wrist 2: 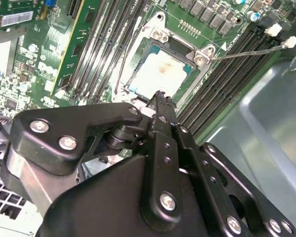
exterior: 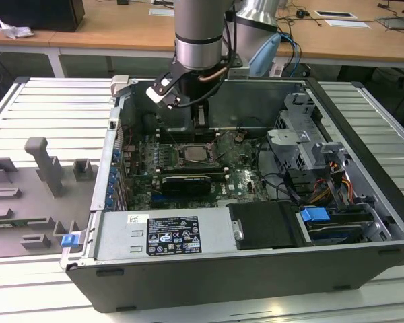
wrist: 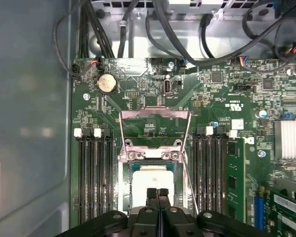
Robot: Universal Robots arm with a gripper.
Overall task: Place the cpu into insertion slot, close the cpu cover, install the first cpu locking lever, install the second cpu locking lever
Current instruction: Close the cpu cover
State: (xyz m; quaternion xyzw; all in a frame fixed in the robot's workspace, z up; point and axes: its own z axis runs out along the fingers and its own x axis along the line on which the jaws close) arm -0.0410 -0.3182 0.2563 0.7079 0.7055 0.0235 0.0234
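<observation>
While the open computer case [exterior: 222, 282] is lying on its side on the slatted table [exterior: 47, 101], the grey fixture blocks [exterior: 44, 165] are sitting on the table just outside the case wall at the exterior view's left, well apart from the work. Inside the case, the green circuit board [exterior: 246, 182] is lying flat against the case floor, so everything on it is facing up toward the arm.

The arm is reaching straight down into the case, and the gripper [wrist: 158, 193] is hanging close over the insertion slot [wrist: 153, 157], which is sitting near the board's middle between two banks of long memory slots [wrist: 94, 177]. In both wrist views its fingers [wrist 2: 164, 123] are pressing against each other with nothing between them, so the tool is clenched and empty.

The cpu [wrist: 152, 177] is lying flat inside the slot with its pale metal top facing up, so the placing step looks done. Whether the fingertips are touching the chip or only hovering over its edge, I cannot tell.

The cpu cover [wrist: 155, 114] is lying flipped back beyond the slot's hinged edge, with bare board showing through its square cut-out. That is leaving the socket open from above, and the cover is not yet closed. A thin wire locking lever [wrist 2: 237, 53] is pointing out across the memory slots, away from the socket, which is probably why the cover is free.

At the exterior view's right, the drive cage [exterior: 299, 134] and a bundle of cables [exterior: 320, 192] are filling that end of the case, clear of the arm.
</observation>
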